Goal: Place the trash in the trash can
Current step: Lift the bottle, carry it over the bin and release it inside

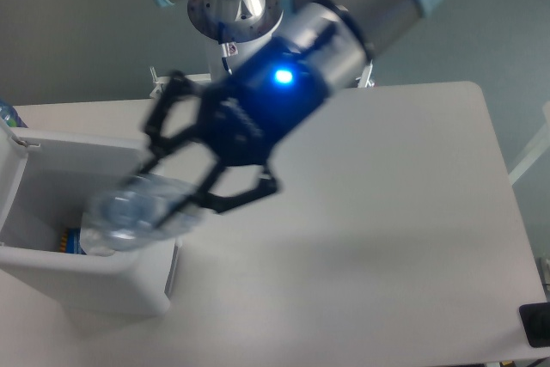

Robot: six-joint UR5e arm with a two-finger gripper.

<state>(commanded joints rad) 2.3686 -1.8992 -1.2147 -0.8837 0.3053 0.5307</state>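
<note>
You see the gripper [176, 180], motion-blurred, with its black fingers [225, 202] closed around the clear water bottle [137, 211], whose round end faces you. The bottle hangs over the right rim of the light grey trash can [86, 268] at the desk's [387, 212] left side. A blue light glows on the wrist [282, 76].
</note>
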